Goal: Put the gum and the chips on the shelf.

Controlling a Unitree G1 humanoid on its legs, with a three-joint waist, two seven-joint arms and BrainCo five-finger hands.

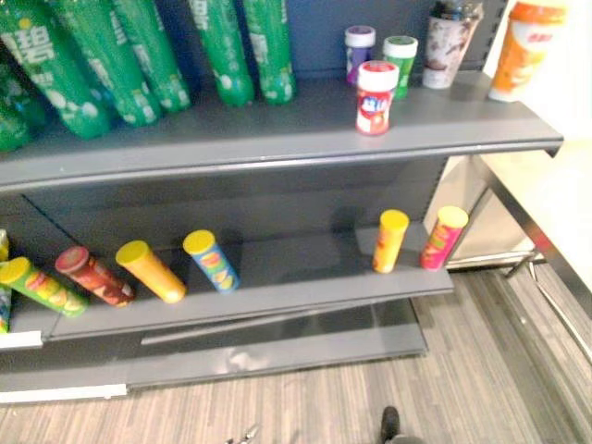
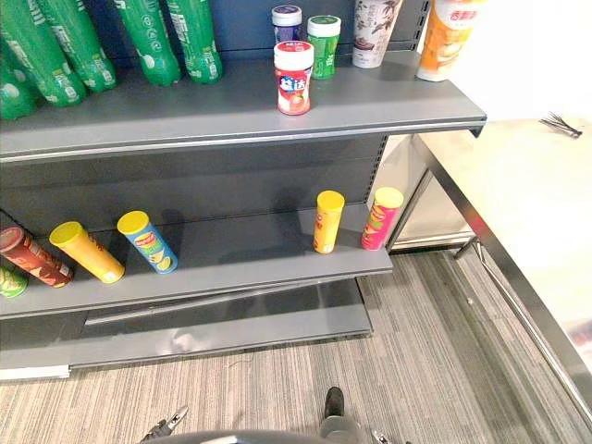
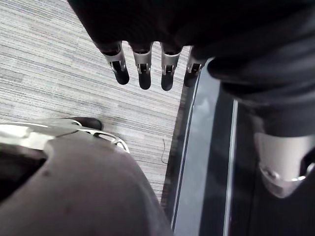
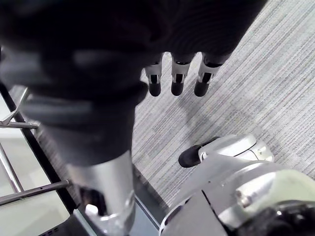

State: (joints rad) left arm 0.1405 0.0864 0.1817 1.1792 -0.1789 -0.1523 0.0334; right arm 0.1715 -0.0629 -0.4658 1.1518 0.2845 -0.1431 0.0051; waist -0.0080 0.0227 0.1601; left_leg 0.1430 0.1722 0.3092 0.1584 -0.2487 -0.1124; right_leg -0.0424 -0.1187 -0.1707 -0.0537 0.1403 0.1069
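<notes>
Left eye view and right eye view: a grey shelf unit [image 1: 277, 139] with three boards takes up the upper two thirds of the frame.

Upper board:
- A red-capped gum jar [image 1: 376, 97] stands upright right of centre, near the front edge.
- A purple-capped jar [image 1: 359, 51] and a green-capped jar [image 1: 400, 57] stand just behind it, apart from it.
- Green bottles [image 1: 231, 51] lie in a row at upper left.
- A brown-printed cup [image 1: 450, 42] and an orange cup [image 1: 524, 46] stand at upper right.

Middle board:
- A yellow chips can [image 1: 390, 240] and a pink chips can [image 1: 444, 238] stand side by side at centre right. They are near each other but apart, and the pink one is tilted.
- Four more cans rest slanted at lower left: a green can [image 1: 42, 285], a dark red can [image 1: 92, 275], an orange can [image 1: 150, 270] and a blue can [image 1: 211, 260].

Striped grey carpet [image 1: 481, 370] covers the bottom of the frame, and a pale table [image 2: 518, 185] lies along the right edge.

Left wrist view: the left hand [image 3: 142, 61] hangs over the carpet beside the foot of the shelf unit. Its fingers are straight and spread, and it holds nothing.

Right wrist view: the right hand [image 4: 178, 73] hangs over the carpet in the same way, fingers straight and empty.
</notes>
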